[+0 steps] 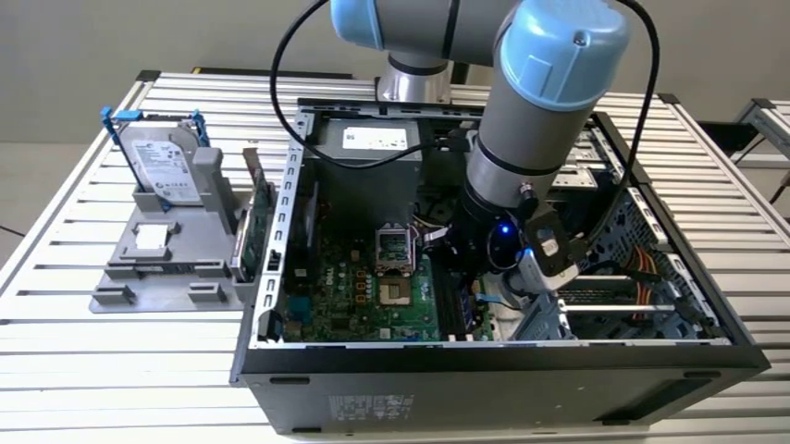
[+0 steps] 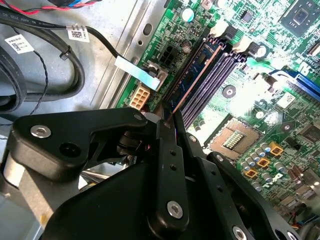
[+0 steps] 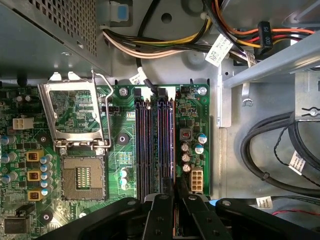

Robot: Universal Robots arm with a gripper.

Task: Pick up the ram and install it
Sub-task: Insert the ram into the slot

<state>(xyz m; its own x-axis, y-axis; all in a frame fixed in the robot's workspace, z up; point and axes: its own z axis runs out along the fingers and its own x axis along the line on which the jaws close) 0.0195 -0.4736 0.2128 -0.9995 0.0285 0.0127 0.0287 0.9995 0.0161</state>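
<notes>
gripper [image 2: 167, 117]: matte black fingers [image 2: 170, 165] closed on the ram | ram [image 2: 192, 75]: thin bluish stick, edge-on, standing in the outermost slot, centre of second wrist view | motherboard [image 3: 197, 100]: glossy green | case [image 1: 494, 356]: black metal on ribbed counter [image 1: 124, 370]

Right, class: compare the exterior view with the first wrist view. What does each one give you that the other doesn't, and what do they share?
The exterior view gives the wider setting: the slatted table, the hard drive upright in a grey stand beside the computer case, and the arm reaching down into that case. The first wrist view gives the gripper at one end of the memory slots. Both show the green motherboard and its open processor socket.
</notes>
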